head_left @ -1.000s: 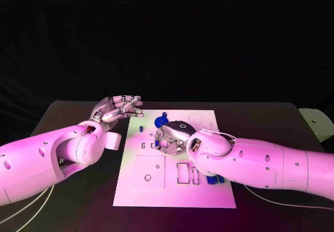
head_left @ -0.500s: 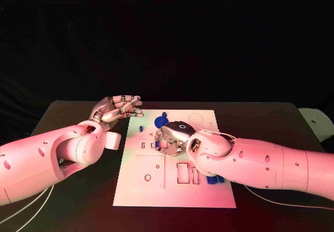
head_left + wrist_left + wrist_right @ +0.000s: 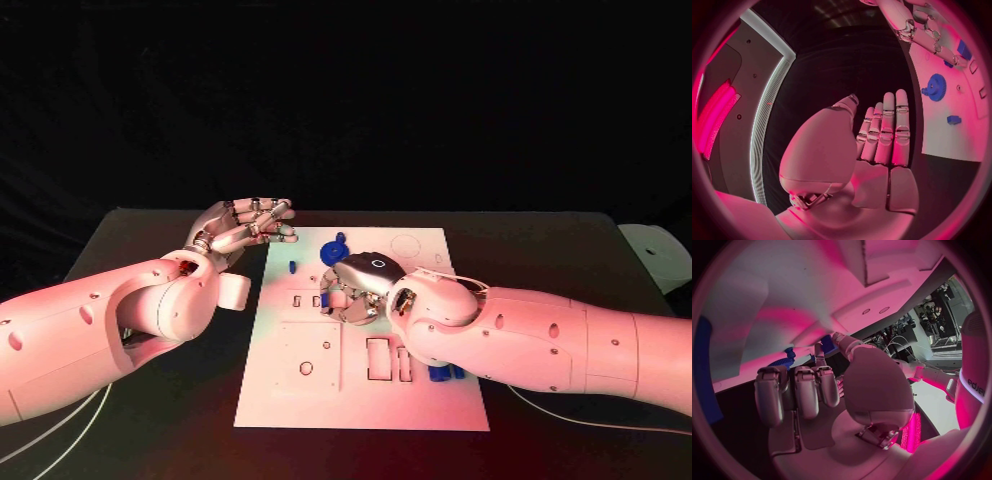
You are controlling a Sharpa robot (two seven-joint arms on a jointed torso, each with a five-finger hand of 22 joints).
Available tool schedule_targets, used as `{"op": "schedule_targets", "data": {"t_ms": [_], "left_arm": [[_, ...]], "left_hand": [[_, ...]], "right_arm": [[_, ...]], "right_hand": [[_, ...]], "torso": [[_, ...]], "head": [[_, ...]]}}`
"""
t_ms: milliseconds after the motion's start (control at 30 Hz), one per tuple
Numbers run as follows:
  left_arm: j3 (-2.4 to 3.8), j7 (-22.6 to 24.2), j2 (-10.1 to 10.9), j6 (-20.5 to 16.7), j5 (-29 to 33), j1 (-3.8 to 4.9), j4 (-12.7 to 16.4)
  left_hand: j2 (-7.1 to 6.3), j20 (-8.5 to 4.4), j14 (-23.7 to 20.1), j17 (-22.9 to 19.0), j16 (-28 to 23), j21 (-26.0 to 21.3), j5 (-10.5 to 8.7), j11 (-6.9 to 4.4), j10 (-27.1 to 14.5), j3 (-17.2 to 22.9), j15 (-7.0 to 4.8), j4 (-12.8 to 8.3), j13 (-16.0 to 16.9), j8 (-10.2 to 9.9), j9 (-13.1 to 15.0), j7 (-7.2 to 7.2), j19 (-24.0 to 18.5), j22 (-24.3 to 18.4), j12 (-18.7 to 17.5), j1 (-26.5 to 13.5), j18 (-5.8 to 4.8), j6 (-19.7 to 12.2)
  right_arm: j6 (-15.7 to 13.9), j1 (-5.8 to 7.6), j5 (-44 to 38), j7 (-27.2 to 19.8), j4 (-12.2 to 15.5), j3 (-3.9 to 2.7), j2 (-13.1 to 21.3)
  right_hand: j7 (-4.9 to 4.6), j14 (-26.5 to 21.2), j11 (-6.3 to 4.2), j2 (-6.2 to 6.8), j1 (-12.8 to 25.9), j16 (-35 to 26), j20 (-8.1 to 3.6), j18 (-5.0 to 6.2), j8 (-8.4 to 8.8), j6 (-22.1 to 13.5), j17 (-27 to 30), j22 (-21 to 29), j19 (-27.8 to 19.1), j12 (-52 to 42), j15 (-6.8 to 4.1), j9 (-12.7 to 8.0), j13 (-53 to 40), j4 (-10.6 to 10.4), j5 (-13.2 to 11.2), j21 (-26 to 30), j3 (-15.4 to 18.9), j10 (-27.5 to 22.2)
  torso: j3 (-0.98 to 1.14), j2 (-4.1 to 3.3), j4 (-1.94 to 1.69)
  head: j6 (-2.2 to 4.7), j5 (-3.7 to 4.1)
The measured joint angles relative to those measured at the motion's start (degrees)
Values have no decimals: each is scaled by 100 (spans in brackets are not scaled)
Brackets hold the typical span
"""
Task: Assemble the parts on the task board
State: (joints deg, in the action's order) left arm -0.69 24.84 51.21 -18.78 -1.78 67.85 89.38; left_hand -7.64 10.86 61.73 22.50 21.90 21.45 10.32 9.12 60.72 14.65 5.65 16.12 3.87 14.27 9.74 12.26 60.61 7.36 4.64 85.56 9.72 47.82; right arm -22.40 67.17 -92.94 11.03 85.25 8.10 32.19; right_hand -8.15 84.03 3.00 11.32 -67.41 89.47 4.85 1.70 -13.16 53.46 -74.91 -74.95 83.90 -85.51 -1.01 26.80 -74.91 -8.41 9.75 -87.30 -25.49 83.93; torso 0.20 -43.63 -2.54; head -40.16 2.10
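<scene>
1. I see a black desk (image 3: 144, 240) under a dark backdrop, the white task board (image 3: 433, 395) lying in its middle.
2. My left robot hand (image 3: 242, 225) hovers beside the board's far left corner, fingers straight and close together, holding nothing.
3. My right robot hand (image 3: 358, 285) sits low over the board's middle, fingers curled above it; whether they pinch a part I cannot tell.
4. A blue gear (image 3: 336, 247) lies just beyond that hand, a small blue part (image 3: 293, 267) near the left edge.
5. Blue pegs (image 3: 441, 371) rest beside the right forearm.
</scene>
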Motion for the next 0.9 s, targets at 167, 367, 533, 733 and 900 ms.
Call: {"op": "schedule_targets", "data": {"t_ms": [167, 367, 533, 733, 900], "left_arm": [[0, -2, -1, 1, 0, 0, -3], [0, -6, 1, 2, 0, 0, -4], [0, -13, 1, 4, 0, 0, -4], [-1, -55, 6, 14, -26, 0, -30], [-2, -250, 24, 87, -307, 0, -83]], "left_hand": [[0, 0, 0, 0, 0, 0, 0, 0, 0, 0, 0, 0, 0, 0, 0, 0, 0, 0, 0, 0, 0, 0], [0, 0, 0, -1, 0, 0, 0, 0, 0, 0, 0, 0, 0, 0, 0, 0, 0, 0, 0, 0, 0, 0], [0, 0, 0, 0, 0, 0, 0, 0, 0, 1, 0, -1, 0, 0, 0, 0, 0, 1, -3, 0, 0, 0], [4, 0, 0, 34, 0, 30, -1, -13, 13, 15, 0, -16, 2, 0, 5, 0, 0, 1, -23, -9, 0, 0], [-30, -153, 471, 347, 403, 352, -34, -147, 404, -102, -176, 31, 72, 35, 74, -118, 362, 128, 72, -402, -1, 128]], "right_arm": [[-7, -2, -9, 1, -4, 2, -3], [-19, -6, -15, 5, -6, 7, -1], [-78, -20, -17, 17, 38, 22, 56], [-377, -25, -2, -14, 290, 14, 287], [-808, 138, 293, -314, 606, -27, 639]], "right_hand": [[-19, 0, 29, 0, 0, 0, 21, 0, 43, -60, 0, 1, 21, 39, 0, -29, 0, -29, -1, 0, 29, 11], [-85, -1, 94, 30, 30, 0, 75, 0, 164, -314, 0, 1, 11, 136, 82, -75, 0, -102, -162, 0, 181, 10], [-185, 0, 192, -7, -92, 0, 157, 0, 254, -593, -4, 1, 10, 236, 142, -122, 1, -373, -423, 0, 743, -51], [-209, -22, 192, -118, -373, 0, 174, 1, 254, -617, -4, 2, 10, 236, 163, -123, 1, -567, -333, 0, 1073, -52], [-155, -21, 192, -198, -487, -23, 174, 1, 165, -563, -4, 2, 10, 214, 163, -103, 1, -605, -264, 13, 1111, -52]], "torso": [[0, 1, 1], [-1, 0, 3], [-1, 0, 1], [3, -1, -11], [-2, 20, -5]], "head": [[4, 8], [4, 10], [-8, 9], [-13, -5], [-1, -14]]}}
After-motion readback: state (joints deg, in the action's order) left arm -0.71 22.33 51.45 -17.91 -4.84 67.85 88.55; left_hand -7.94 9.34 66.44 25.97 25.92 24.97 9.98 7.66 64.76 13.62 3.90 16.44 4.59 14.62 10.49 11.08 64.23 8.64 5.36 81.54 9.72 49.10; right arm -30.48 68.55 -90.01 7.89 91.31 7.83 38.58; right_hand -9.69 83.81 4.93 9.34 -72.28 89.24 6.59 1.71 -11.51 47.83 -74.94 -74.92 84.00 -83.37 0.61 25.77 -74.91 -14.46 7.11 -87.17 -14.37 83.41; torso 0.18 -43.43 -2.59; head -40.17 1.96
